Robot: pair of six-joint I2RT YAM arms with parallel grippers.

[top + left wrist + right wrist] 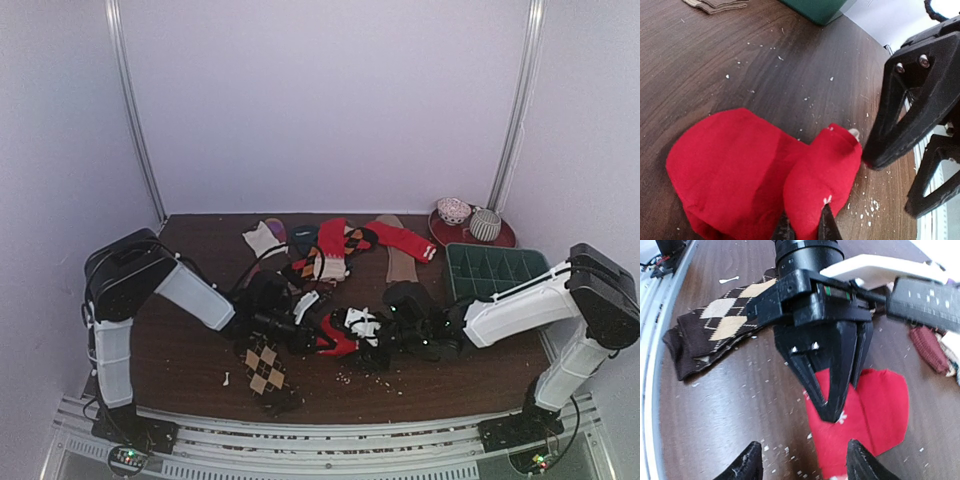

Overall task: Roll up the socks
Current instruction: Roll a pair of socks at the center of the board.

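Observation:
The red sock (740,170) lies bunched on the brown table, and it also shows in the top view (337,343) and the right wrist view (875,415). My left gripper (805,231) is shut on a raised fold of it. From the right wrist view the left gripper (832,410) points down onto the red cloth. My right gripper (804,466) is open and empty, just in front of the sock and facing the left gripper; its black fingers (910,100) show in the left wrist view. The brown argyle sock (265,368) lies flat near the front edge, apart from both grippers, and also shows in the right wrist view (715,325).
A pile of other socks (330,250) and a tan sock (400,262) lie at the back. A green tray (495,268) stands at the right, a red plate (445,236) with rolled socks behind it. White crumbs dot the table.

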